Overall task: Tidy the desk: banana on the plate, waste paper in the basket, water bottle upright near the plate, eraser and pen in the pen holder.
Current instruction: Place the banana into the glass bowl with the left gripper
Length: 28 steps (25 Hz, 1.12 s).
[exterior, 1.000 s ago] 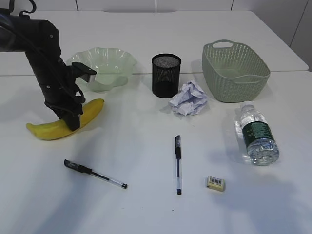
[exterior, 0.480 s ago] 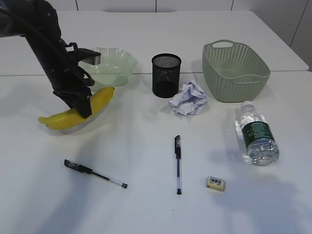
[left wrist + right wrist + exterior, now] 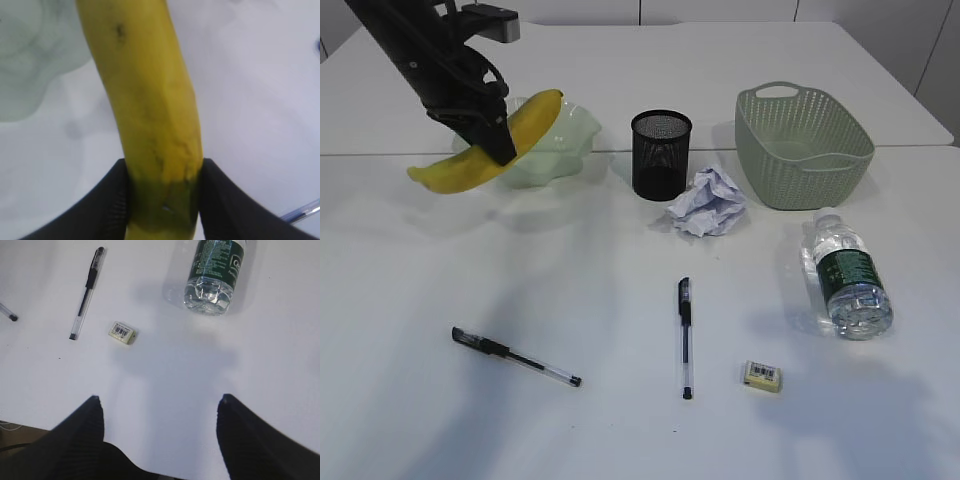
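Left gripper [image 3: 498, 150] clamps banana [image 3: 485, 152] above plate [image 3: 565, 140], upper left; right gripper [image 3: 159, 412] open, empty; nothing placed yet.

White table [image 3: 620, 440], second white table [image 3: 670, 60] behind, soft shadows

Yellow curved banana [image 3: 485, 152] held aloft, tilted, overlapping the pale green wavy-rimmed glass plate [image 3: 570, 135]; clear plastic water bottle [image 3: 847, 275] lying flat.

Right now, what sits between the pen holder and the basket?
The crumpled waste paper, lying on the table between the black pen holder and the green basket, slightly nearer the camera than both. The exterior view shows it.
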Each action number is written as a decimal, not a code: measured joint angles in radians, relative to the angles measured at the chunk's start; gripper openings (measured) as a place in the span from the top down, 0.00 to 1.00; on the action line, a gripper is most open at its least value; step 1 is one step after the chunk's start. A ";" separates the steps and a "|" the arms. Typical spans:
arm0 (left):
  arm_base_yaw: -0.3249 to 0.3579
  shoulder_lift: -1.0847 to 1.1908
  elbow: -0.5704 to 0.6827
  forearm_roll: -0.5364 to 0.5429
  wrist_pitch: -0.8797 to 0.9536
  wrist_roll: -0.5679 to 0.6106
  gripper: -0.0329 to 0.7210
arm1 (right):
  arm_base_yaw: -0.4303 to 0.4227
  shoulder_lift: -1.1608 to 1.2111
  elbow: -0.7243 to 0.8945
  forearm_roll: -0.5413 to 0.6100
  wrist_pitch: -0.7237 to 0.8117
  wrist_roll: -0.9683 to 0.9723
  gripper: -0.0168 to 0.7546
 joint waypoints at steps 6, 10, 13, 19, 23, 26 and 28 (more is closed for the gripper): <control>0.000 -0.002 -0.074 -0.008 0.012 0.001 0.56 | 0.000 0.000 0.000 0.000 0.006 0.000 0.30; 0.000 -0.002 -0.093 -0.016 -0.016 0.001 0.56 | 0.000 0.000 0.000 0.000 0.006 0.000 0.30; 0.000 -0.002 -0.095 -0.025 -0.081 0.001 0.56 | 0.000 0.000 0.000 0.000 0.006 0.000 0.30; 0.000 -0.002 -0.095 -0.032 -0.231 0.001 0.56 | 0.000 0.000 0.000 0.000 0.008 0.000 0.30; 0.000 -0.002 -0.095 -0.053 -0.324 0.001 0.56 | 0.000 0.000 0.000 0.000 0.008 0.000 0.30; 0.000 -0.002 -0.095 -0.081 -0.392 0.001 0.56 | 0.000 0.000 0.000 0.000 0.008 0.000 0.30; 0.000 0.001 -0.095 -0.094 -0.434 0.001 0.56 | 0.000 0.000 0.000 0.000 0.009 0.000 0.30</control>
